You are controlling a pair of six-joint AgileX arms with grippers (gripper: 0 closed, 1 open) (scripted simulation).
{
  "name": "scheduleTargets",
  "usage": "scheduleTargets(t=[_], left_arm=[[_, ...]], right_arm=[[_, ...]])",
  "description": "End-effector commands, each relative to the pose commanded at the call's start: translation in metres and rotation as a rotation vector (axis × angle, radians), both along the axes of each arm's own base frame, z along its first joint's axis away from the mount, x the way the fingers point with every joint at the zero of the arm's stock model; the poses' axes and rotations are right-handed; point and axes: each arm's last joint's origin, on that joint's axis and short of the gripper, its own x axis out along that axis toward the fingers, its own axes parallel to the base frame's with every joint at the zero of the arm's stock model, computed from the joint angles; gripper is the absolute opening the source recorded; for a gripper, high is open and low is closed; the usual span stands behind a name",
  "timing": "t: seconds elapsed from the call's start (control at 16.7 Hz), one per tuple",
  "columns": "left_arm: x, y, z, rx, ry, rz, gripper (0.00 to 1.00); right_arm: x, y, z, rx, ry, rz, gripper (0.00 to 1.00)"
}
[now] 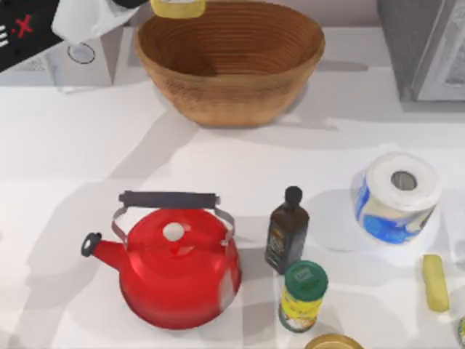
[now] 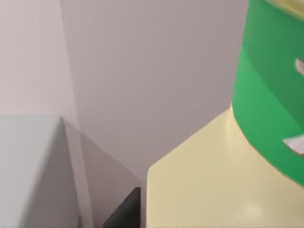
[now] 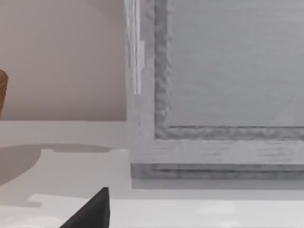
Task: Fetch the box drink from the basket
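A white surface (image 1: 73,203) seen from above. At its far side, centre, sits the basket (image 1: 229,62), a wide brown woven bowl with ribbed coils, its inside bare as far as can be seen. Directly above the basket's far rim, at the top edge of the top view, a pale yellow block shows: the bottom of the box drink (image 1: 178,7), lifted clear of the basket and cut off by the frame. The white left arm (image 1: 83,22) reaches in at the top left corner, next to the carton.

From the left wrist camera, the box drink (image 2: 213,180) sits very close to the lens: a cream-yellow face with a broad green band above it, carrying small white marks. One dark finger of the left claw (image 2: 123,211) shows just beside the carton's edge. The left claw is clenched on the carton.

From the right wrist camera, a dark fingertip of the right claw (image 3: 92,211) shows low over the white surface, facing a grey framed cabinet (image 3: 213,95); the basket's edge (image 3: 2,92) shows far off. Whether the right claw is released or clenched cannot be told.

Nearer on the surface stand a red kettle (image 1: 174,265), a dark bottle (image 1: 287,233), a green-lidded yellow can (image 1: 303,297) and a paper roll (image 1: 397,196) at the right.
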Motion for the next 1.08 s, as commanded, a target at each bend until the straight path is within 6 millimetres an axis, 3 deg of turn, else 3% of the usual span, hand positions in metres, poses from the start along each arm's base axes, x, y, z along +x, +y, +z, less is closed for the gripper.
scheduleTargets(t=[0.12, 0.3, 0.48, 0.6, 0.78, 0.9, 1.08], left_arm=[[-0.027, 0.035, 0.014, -0.006, -0.010, 0.002, 0.00], [-0.086, 0.092, 0.028, -0.019, -0.042, 0.007, 0.00], [-0.157, 0.142, 0.019, -0.032, -0.093, 0.011, 0.00], [-0.203, 0.167, -0.003, -0.035, -0.128, 0.014, 0.00], [-0.254, 0.189, -0.053, -0.030, -0.171, 0.015, 0.00], [-0.275, 0.197, -0.091, -0.021, -0.189, 0.016, 0.00], [-0.288, 0.203, -0.140, -0.009, -0.201, 0.015, 0.00]], right_arm=[[0.000, 0.000, 0.000, 0.000, 0.000, 0.000, 1.00], [0.000, 0.000, 0.000, 0.000, 0.000, 0.000, 1.00], [0.000, 0.000, 0.000, 0.000, 0.000, 0.000, 1.00], [0.000, 0.000, 0.000, 0.000, 0.000, 0.000, 1.00], [0.000, 0.000, 0.000, 0.000, 0.000, 0.000, 1.00], [0.000, 0.000, 0.000, 0.000, 0.000, 0.000, 1.00], [0.000, 0.000, 0.000, 0.000, 0.000, 0.000, 1.00]])
